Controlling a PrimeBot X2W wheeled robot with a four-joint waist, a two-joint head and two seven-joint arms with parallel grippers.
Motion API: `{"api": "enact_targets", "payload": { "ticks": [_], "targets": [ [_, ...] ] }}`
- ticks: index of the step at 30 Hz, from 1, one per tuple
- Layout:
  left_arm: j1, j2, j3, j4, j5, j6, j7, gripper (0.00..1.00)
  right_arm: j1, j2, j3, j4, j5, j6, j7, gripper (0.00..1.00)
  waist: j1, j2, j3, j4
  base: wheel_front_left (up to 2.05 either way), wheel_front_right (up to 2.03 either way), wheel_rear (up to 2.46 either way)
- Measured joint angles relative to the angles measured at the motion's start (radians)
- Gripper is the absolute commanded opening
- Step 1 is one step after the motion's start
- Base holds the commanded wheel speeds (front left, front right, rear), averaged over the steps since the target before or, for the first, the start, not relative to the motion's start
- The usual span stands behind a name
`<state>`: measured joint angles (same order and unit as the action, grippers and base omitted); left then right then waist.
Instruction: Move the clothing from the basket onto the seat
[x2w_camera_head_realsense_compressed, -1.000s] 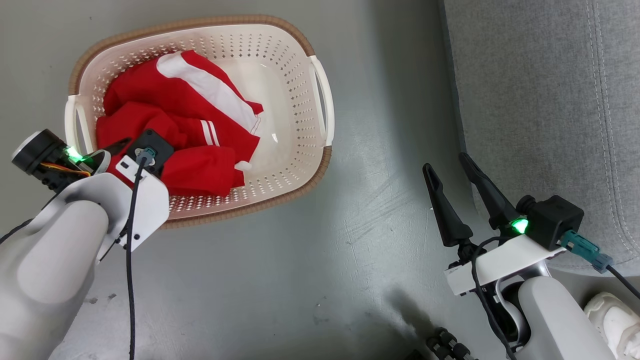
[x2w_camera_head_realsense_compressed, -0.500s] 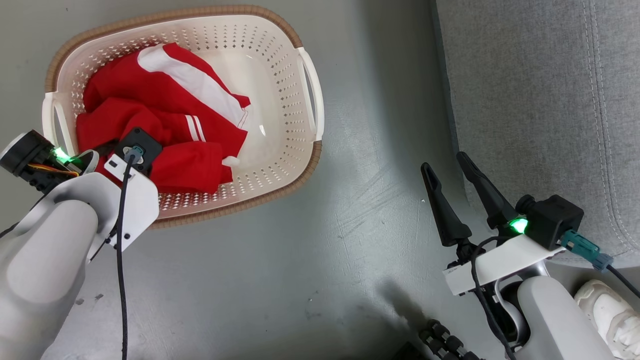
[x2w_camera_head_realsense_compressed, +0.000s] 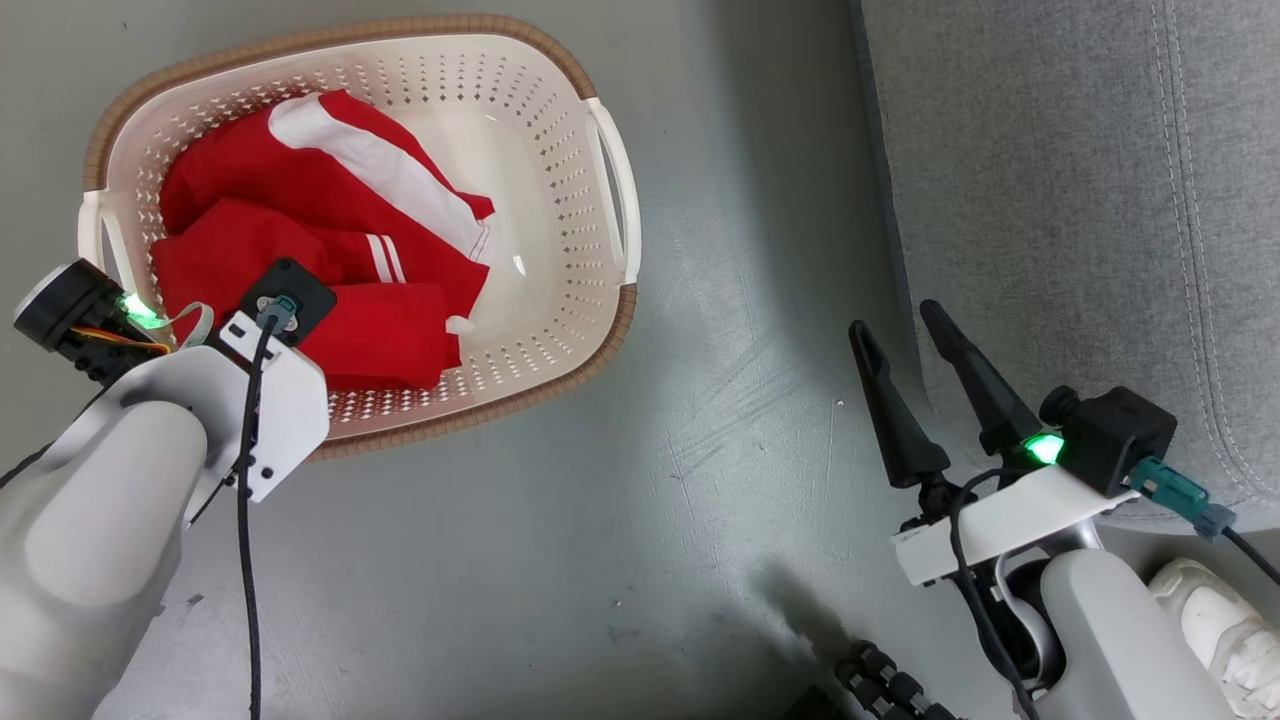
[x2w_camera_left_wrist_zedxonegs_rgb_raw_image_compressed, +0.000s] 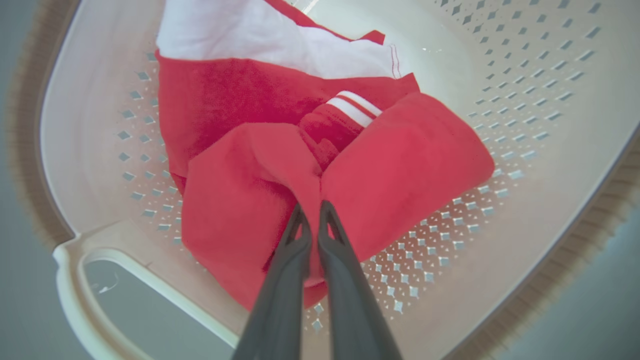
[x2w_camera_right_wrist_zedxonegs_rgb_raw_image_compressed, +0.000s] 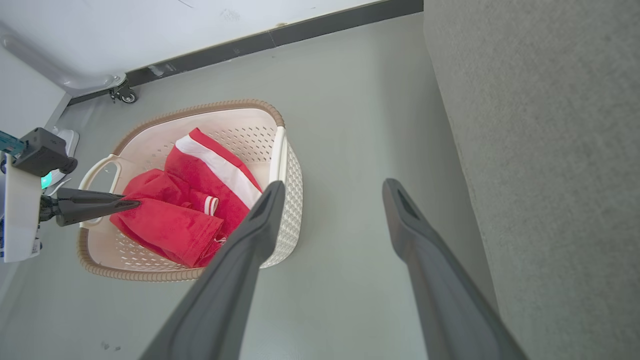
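Note:
The cream basket (x2w_camera_head_realsense_compressed: 330, 40) stands on the floor at the upper left, with the red clothing (x2w_camera_head_realsense_compressed: 300, 200) bunched inside it. One garment shows a broad white band (x2w_camera_head_realsense_compressed: 380, 170), and thin double white stripes (x2w_camera_head_realsense_compressed: 385, 258) show beside it. In the left wrist view my left gripper (x2w_camera_left_wrist_zedxonegs_rgb_raw_image_compressed: 312, 210) is shut, pinching a raised fold of the red clothing (x2w_camera_left_wrist_zedxonegs_rgb_raw_image_compressed: 400, 165) near the basket's handle side. My left gripper (x2w_camera_right_wrist_zedxonegs_rgb_raw_image_compressed: 132, 203) also shows reaching into the basket (x2w_camera_right_wrist_zedxonegs_rgb_raw_image_compressed: 285, 165). My right gripper (x2w_camera_head_realsense_compressed: 893, 320) hangs open and empty over the floor beside the grey seat (x2w_camera_head_realsense_compressed: 1080, 200).
Grey floor (x2w_camera_head_realsense_compressed: 720, 350) lies between the basket and the seat. A white slipper (x2w_camera_head_realsense_compressed: 1220, 620) sits at the lower right by the seat's edge. In the right wrist view a dark baseboard (x2w_camera_right_wrist_zedxonegs_rgb_raw_image_compressed: 300, 32) and a caster wheel (x2w_camera_right_wrist_zedxonegs_rgb_raw_image_compressed: 123, 93) stand behind the basket.
My left gripper has closed from open onto a fold of the red clothing. The head camera has shifted slightly; the right arm holds its place.

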<state>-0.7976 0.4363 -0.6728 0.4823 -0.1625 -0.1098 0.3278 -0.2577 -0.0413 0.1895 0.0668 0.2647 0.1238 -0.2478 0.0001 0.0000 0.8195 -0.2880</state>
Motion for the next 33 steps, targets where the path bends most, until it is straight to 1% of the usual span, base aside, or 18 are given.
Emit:
{"api": "enact_targets", "payload": {
  "ticks": [2, 13, 20, 27, 33],
  "targets": [
    [0.0, -0.006, 0.008, -0.005, -0.022, 0.0, -0.014, 0.0, -0.009, 0.0, -0.006, 0.002, 0.0, 0.0, 0.0, 1.0, 0.0, 0.0, -0.005, 0.003, 0.0, 0.0, 0.0],
    [0.011, -0.018, 0.053, -0.021, -0.072, 0.002, -0.066, 0.0, -0.072, 0.0, -0.035, 0.013, -0.022, 0.0, 0.0, 1.0, 0.0, 0.0, -0.042, 0.029, 0.0, 0.0, 0.0],
    [0.049, -0.022, 0.078, -0.074, -0.104, 0.011, -0.112, 0.0, -0.093, -0.001, -0.043, 0.04, -0.071, 0.0, 0.0, 1.0, 0.0, 0.0, -0.077, 0.061, 0.0, 0.0, 0.0],
    [0.1, -0.021, 0.099, -0.122, -0.131, 0.025, -0.159, 0.0, -0.119, -0.002, -0.014, 0.067, -0.097, 0.0, 0.0, 1.0, 0.0, 0.0, -0.122, 0.102, 0.0, 0.0, 0.0],
    [0.135, -0.028, 0.129, -0.17, -0.169, 0.046, -0.2, 0.0, -0.119, -0.004, 0.018, 0.091, -0.122, 0.0, 0.0, 1.0, 0.0, 0.0, -0.168, 0.14, 0.0, 0.0, 0.0]
  ]
}}
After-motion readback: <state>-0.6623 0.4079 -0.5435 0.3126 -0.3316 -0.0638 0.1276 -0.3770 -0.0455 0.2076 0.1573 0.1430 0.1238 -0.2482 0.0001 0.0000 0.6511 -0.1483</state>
